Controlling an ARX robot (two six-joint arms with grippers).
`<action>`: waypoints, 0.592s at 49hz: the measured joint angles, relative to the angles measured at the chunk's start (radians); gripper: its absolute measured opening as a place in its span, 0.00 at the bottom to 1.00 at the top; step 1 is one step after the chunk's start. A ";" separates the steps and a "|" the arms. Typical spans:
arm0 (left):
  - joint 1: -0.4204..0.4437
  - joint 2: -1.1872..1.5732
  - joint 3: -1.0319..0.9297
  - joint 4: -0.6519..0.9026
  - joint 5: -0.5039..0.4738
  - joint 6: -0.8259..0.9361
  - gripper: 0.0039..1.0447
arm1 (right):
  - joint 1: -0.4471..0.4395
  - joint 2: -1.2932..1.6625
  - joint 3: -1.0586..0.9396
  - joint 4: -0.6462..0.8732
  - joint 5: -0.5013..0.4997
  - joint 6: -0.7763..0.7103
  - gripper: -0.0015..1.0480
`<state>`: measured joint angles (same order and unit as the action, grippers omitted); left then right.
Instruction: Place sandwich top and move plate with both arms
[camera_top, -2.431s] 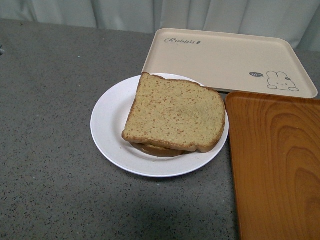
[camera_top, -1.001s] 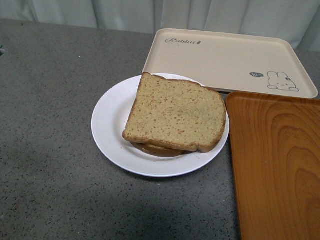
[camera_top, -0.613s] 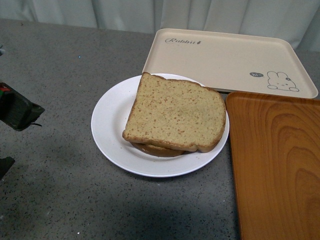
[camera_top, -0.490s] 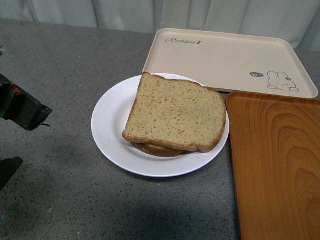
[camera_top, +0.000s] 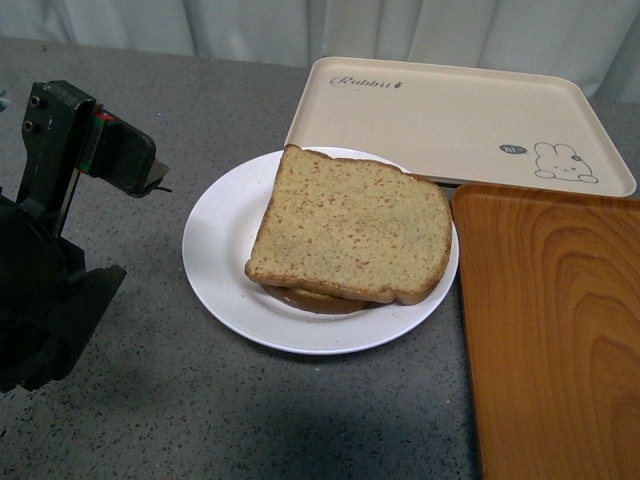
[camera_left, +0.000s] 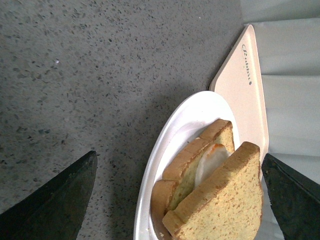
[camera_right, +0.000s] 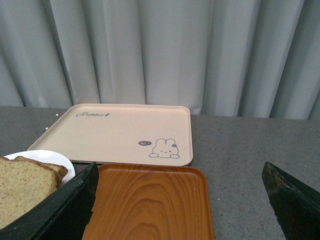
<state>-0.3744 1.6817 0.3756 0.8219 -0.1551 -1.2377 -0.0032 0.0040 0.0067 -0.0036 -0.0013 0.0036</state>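
A grey speckled worktop (camera_top: 250, 420) fills the front view. An orange-brown rectangular wooden tray (camera_top: 550, 330) takes up the lower right. A beige rectangular tray printed with a rabbit (camera_top: 450, 115) lies across the upper right, just behind the wooden one.

The bulky black left arm (camera_top: 40, 300) stands at the left edge. Its left fingers (camera_top: 118, 158) are spread wide, grasping nothing and pointing toward the centre.

There sits the round white plate (camera_top: 220, 240), its rim just beside both trays and apart from the left fingers. On it lies the sandwich top (camera_top: 350, 225), a squarish tan-brown speckled bread slice. It rests on a lower bread slice (camera_left: 187, 160) with fried egg white (camera_left: 207, 162) between them, clear to the right of the left fingers.

The right fingers (camera_right: 65, 210) are likewise spread and empty, off the plate.
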 joint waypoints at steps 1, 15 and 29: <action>-0.002 0.003 0.004 0.000 -0.001 -0.006 0.94 | 0.000 0.000 0.000 0.000 0.000 0.000 0.91; -0.037 0.049 0.042 0.023 -0.027 -0.069 0.94 | 0.000 0.000 0.000 0.000 0.000 0.000 0.91; -0.073 0.085 0.044 0.049 -0.052 -0.134 0.94 | 0.000 0.000 0.000 0.000 0.000 0.000 0.91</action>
<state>-0.4477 1.7672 0.4194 0.8707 -0.2070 -1.3716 -0.0032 0.0040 0.0067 -0.0036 -0.0013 0.0036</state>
